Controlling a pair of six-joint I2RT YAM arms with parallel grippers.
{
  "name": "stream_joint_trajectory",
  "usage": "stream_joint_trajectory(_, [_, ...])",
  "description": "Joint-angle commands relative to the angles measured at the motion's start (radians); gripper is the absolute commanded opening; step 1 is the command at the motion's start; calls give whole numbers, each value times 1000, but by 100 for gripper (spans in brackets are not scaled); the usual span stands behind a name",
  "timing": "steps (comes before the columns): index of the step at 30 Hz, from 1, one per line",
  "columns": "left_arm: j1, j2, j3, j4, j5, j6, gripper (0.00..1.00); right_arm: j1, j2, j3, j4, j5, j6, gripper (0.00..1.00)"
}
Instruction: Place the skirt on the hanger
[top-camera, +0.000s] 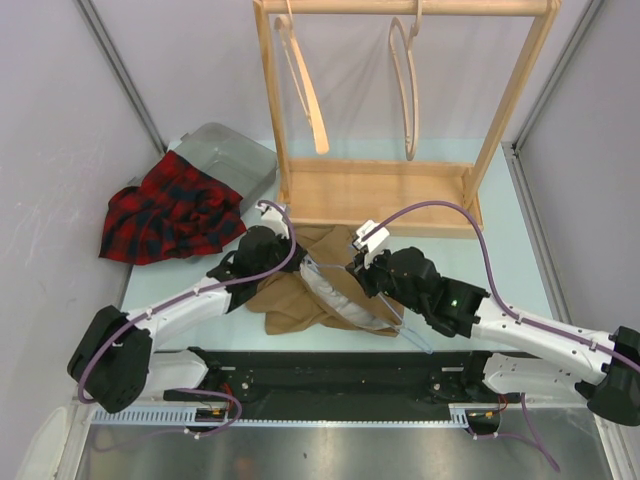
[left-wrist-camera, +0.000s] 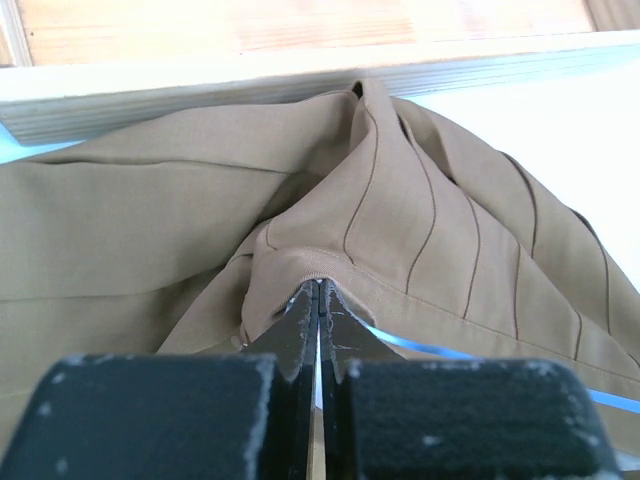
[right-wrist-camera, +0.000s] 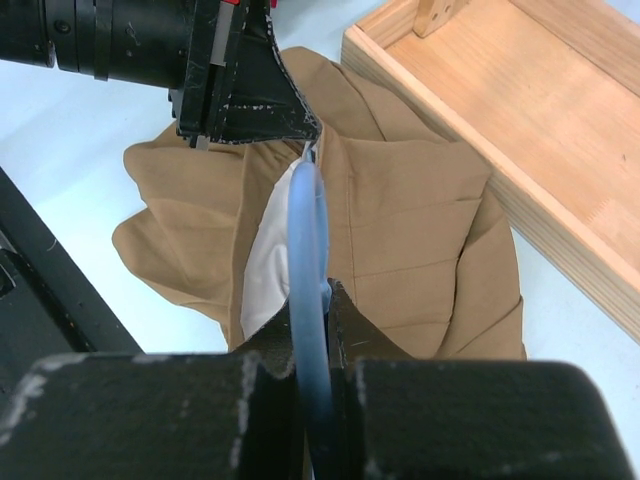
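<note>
The tan skirt (top-camera: 290, 300) lies crumpled on the table in front of the wooden rack, its white lining (top-camera: 340, 295) showing. My left gripper (top-camera: 298, 258) is shut on the skirt's waistband edge (left-wrist-camera: 300, 262), with its fingertips (left-wrist-camera: 318, 288) pinching the fabric. My right gripper (top-camera: 362, 272) is shut on a translucent blue hanger (right-wrist-camera: 308, 240), which reaches into the skirt's opening toward the left gripper (right-wrist-camera: 250, 95). A thin part of the hanger (left-wrist-camera: 420, 348) shows beside the left jaws. The skirt (right-wrist-camera: 400, 220) lies below the hanger.
A wooden rack (top-camera: 400, 190) with two wooden hangers (top-camera: 305, 85) stands at the back; its base (right-wrist-camera: 520, 110) is close behind the skirt. A red plaid garment (top-camera: 170, 212) and a grey bin (top-camera: 228, 160) lie at the back left.
</note>
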Motion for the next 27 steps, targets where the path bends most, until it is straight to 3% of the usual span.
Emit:
stream_joint_trajectory(1, [6,-45,6,63,47,29,0,13,3,30,91,17,2,0])
stream_joint_trajectory(21, [6,-131,39,48,170,52,0,19,23,-68,361,126,14,0])
stream_joint_trajectory(27, [6,-128,55,6,113,42,0,16,34,-77,389,123,20,0])
